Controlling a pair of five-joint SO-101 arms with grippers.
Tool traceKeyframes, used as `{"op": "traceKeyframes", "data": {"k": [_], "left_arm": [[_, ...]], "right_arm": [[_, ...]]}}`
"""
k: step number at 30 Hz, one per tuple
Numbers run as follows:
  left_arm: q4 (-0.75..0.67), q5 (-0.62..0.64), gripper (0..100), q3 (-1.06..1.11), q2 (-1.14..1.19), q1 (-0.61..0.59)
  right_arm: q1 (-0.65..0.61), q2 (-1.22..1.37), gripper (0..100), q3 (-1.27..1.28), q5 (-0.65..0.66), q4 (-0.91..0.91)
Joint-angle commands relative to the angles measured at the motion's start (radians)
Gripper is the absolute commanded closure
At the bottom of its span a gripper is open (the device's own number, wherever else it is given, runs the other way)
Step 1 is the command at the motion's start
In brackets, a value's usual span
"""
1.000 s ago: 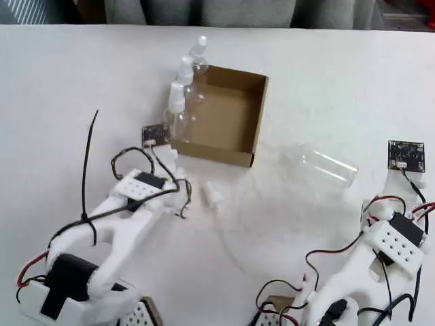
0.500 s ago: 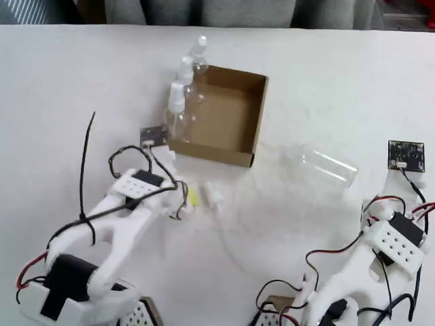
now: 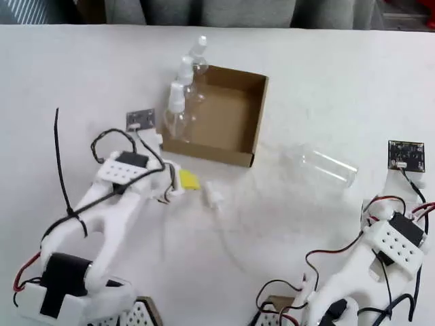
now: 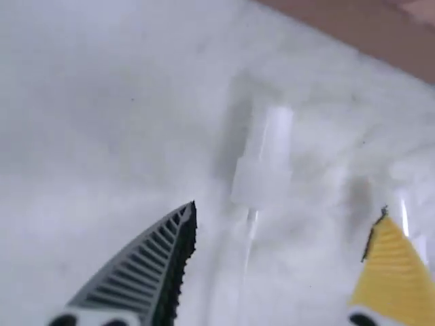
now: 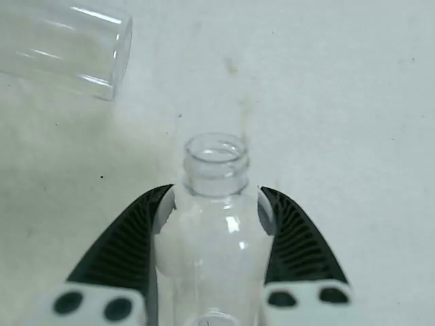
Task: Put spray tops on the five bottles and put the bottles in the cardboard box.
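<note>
High view: white plastic spray top (image 3: 215, 195) at four o'clock of wide-spread left gripper (image 4: 287, 210); ribbed right gripper (image 5: 217, 193) clamps clear round-necked bottle (image 5: 216, 159).

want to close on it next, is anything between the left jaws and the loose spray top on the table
Nothing visible does. In the left wrist view the spray top lies on bare table just ahead of the open left jaws, its thin dip tube trailing into the gap between them.
</note>
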Motion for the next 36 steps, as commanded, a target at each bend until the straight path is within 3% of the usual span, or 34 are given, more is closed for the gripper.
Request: {"op": "traceKeyframes", "data": {"k": [1,9,21,27,36], "left_arm": [[0.009,-0.012,61,-0.063,-0.001,-0.008],[0.011,-0.061,75,-0.184,0.179,-0.018],[0.0,-0.077,73,-0.204,0.222,0.004],[-0.087,-0.084,98,-0.164,0.222,0.021],[-0.089,-0.086,98,-0.161,0.213,0.015]], "right_arm": [[-0.004,-0.024,98.1,-0.006,0.009,-0.007],[-0.001,-0.024,98.1,-0.006,0.009,-0.007],[-0.01,-0.025,98.1,0.025,0.009,-0.013],[-0.01,-0.031,98.0,0.021,0.009,-0.013],[-0.038,-0.033,98.0,-0.043,-0.003,-0.015]]}}
